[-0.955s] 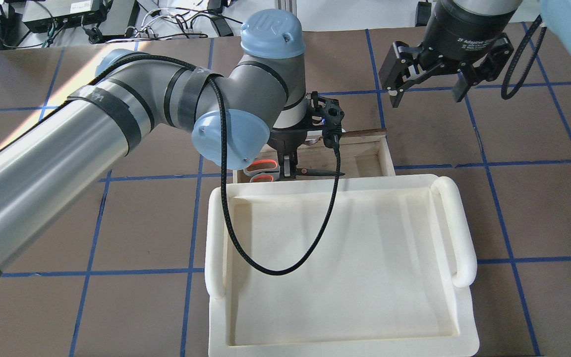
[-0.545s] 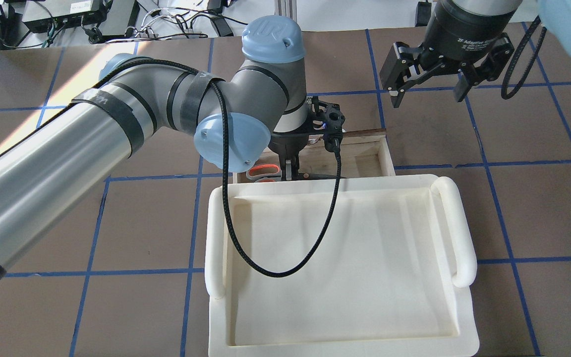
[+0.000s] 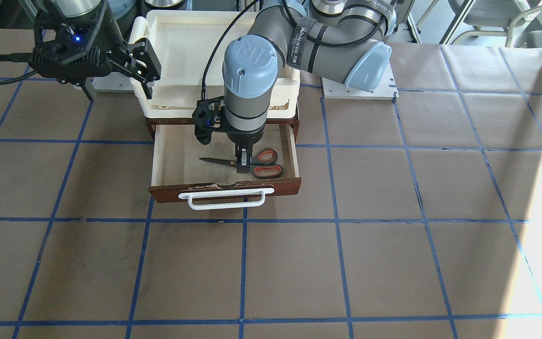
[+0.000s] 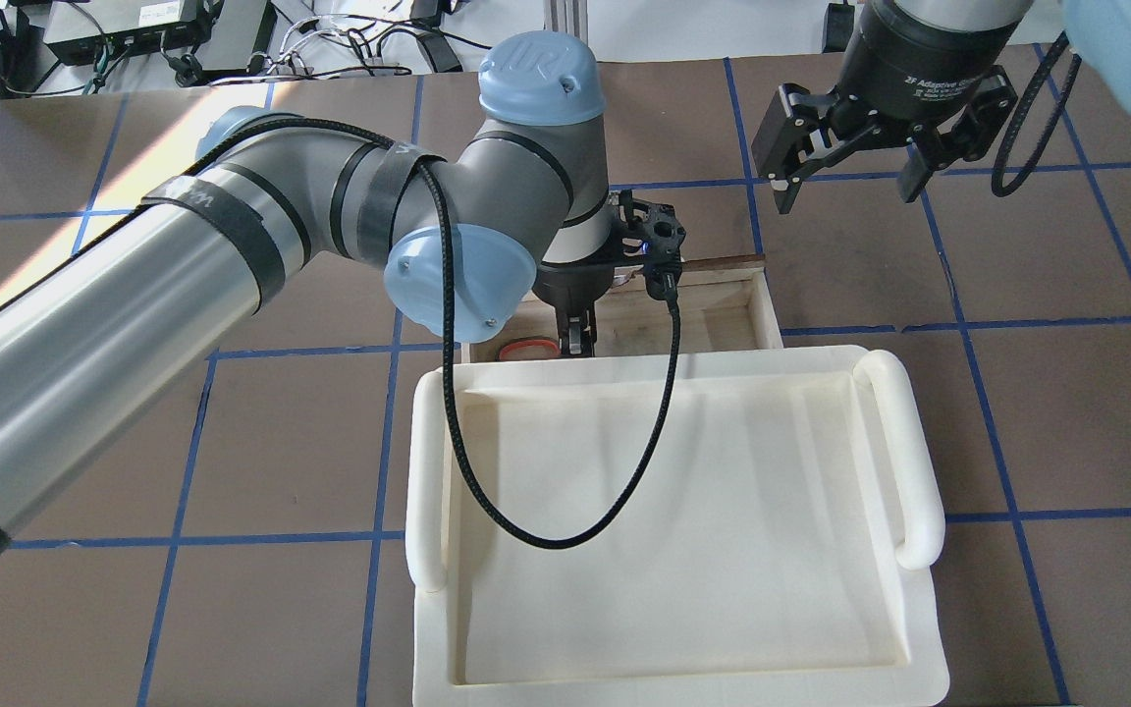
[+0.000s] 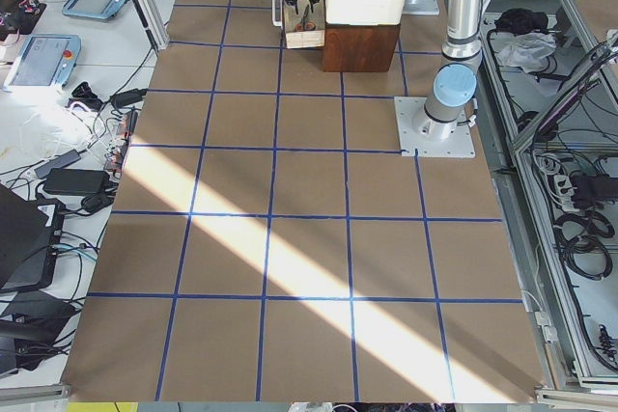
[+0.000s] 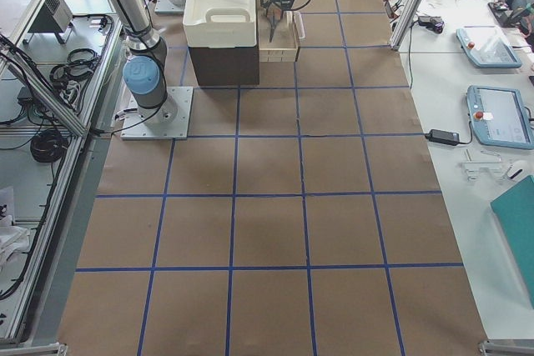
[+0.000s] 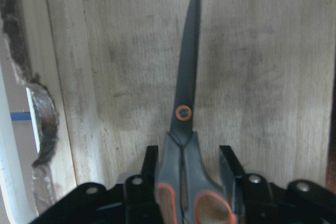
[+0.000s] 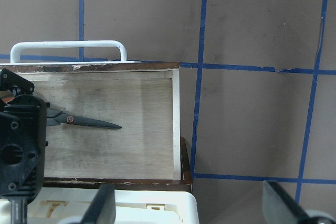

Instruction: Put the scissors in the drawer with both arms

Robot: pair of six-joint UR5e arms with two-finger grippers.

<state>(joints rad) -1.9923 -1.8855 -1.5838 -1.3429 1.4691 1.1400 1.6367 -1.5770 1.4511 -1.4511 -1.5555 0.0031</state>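
Observation:
The scissors [image 3: 262,165], with grey handles, red-orange loops and dark slim blades, lie level low inside the open drawer [image 3: 158,160], blades pointing to the robot's right. My left gripper [image 3: 243,165] points straight down and is opening around them near the pivot. The left wrist view shows the fingers [image 7: 150,161] apart on both sides of the handles, with the scissors [image 7: 187,87] over the pale floor. In the overhead view only an orange loop of the scissors [image 4: 526,347] shows, beside the left gripper [image 4: 575,342]. My right gripper [image 4: 845,187] is open and empty, hovering right of the drawer [image 4: 768,312].
A cream-white plastic tray [image 4: 919,462] sits on top of the brown cabinet and hides the drawer's near part from overhead. The drawer's white bar handle [image 3: 226,197] faces away from the robot. Brown table paper with blue tape lines lies all around.
My left gripper has opened and let go of the scissors in the drawer, so from overhead they have sunk behind the tray's rim. The right gripper has stayed still and open.

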